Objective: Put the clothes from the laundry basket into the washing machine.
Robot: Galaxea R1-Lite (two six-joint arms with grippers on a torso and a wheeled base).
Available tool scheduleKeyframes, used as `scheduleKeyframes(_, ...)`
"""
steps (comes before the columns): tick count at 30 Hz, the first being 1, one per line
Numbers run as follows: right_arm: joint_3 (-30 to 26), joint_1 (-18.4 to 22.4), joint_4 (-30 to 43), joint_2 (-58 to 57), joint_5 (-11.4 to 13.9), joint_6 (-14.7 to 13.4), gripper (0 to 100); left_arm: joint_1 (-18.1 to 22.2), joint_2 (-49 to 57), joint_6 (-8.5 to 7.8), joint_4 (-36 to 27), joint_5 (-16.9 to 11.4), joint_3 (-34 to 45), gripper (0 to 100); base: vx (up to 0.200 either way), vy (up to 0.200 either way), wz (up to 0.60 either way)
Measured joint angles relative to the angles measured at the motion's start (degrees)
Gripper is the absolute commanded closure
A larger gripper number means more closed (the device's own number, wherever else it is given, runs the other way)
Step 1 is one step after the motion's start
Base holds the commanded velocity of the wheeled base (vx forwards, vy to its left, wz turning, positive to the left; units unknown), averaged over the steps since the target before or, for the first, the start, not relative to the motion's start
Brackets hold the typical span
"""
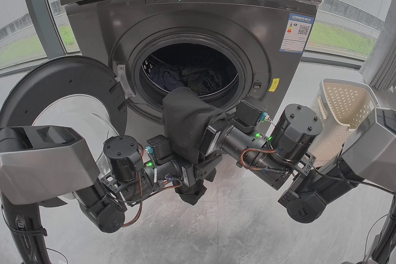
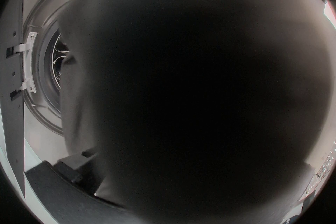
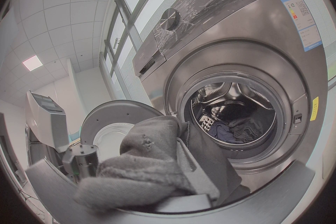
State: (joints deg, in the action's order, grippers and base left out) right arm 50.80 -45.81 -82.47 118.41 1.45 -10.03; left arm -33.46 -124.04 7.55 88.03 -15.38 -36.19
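Note:
A dark grey garment [image 1: 183, 120] hangs in front of the washing machine's [image 1: 185, 21] open drum [image 1: 189, 71], its top edge held up in front of the lower lip. My right gripper [image 1: 212, 135] is under the garment and shut on it. In the right wrist view the garment [image 3: 150, 161] is bunched over one finger [image 3: 199, 172]. My left gripper [image 1: 202, 170] sits just below, at the garment's hanging end, with the cloth [image 2: 196, 95] right against its camera. Several dark clothes [image 1: 181, 77] lie inside the drum [image 3: 238, 126]. The white laundry basket [image 1: 344, 108] stands at the right.
The round machine door [image 1: 62, 87] stands swung open to the left, close to my left arm. Its hinge bracket [image 2: 26, 60] is on the drum's left side. Grey tiled floor [image 1: 231, 227] lies bare below both arms.

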Motion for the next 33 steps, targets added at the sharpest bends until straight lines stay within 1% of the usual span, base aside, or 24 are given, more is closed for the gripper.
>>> scheduleKeyframes(5, -0.2, -0.2, 0.0, 0.0, -0.1, -0.3, 100, 1.2, -3.0, -0.02, 0.1, 3.0, -4.5, 0, 0.0, 0.0, 0.0)
scheduleKeyframes(6, -0.3, -0.3, -0.1, -0.1, -0.1, -0.3, 100, 1.7, -3.7, -0.09, 0.2, 3.8, -5.3, 100, 0.0, 0.0, 0.0)
scheduleKeyframes(8, -0.6, -0.2, -0.2, -0.3, -0.1, -0.4, 100, 2.4, -4.7, -0.46, 0.3, 4.8, -6.2, 100, 0.0, 0.0, 0.0)
scheduleKeyframes(11, -1.0, 0.4, -0.3, -0.6, -0.2, -0.5, 100, 3.2, -5.4, -0.62, 0.5, 5.4, -6.7, 100, 0.0, 0.0, 0.0)
scheduleKeyframes(16, -1.7, 1.9, -0.3, -0.9, -1.7, -0.9, 100, 5.3, -5.2, -0.46, 0.8, 7.2, -7.2, 100, 0.0, 0.0, 0.0)
scheduleKeyframes(21, -4.0, 3.2, -0.2, -1.2, -2.0, -1.1, 100, 7.1, -2.8, -0.29, 0.7, 7.6, -7.0, 100, 0.0, 0.0, 0.0)
scheduleKeyframes(25, -6.2, 4.0, -0.2, -1.1, -2.0, -1.2, 100, 7.7, 0.4, -0.2, 0.6, 7.7, -5.9, 100, 0.0, 0.0, 0.0)
scheduleKeyframes(29, -7.8, 3.9, -0.2, -0.9, -2.0, -1.2, 100, 7.3, 3.5, 0.06, 0.6, 7.7, -3.9, 100, 0.0, 0.0, 0.0)
scheduleKeyframes(33, -8.3, 3.6, -0.7, -0.7, -1.9, -1.1, 100, 6.5, 6.1, 0.2, 0.7, 7.7, -1.8, 100, 0.0, 0.0, 0.0)
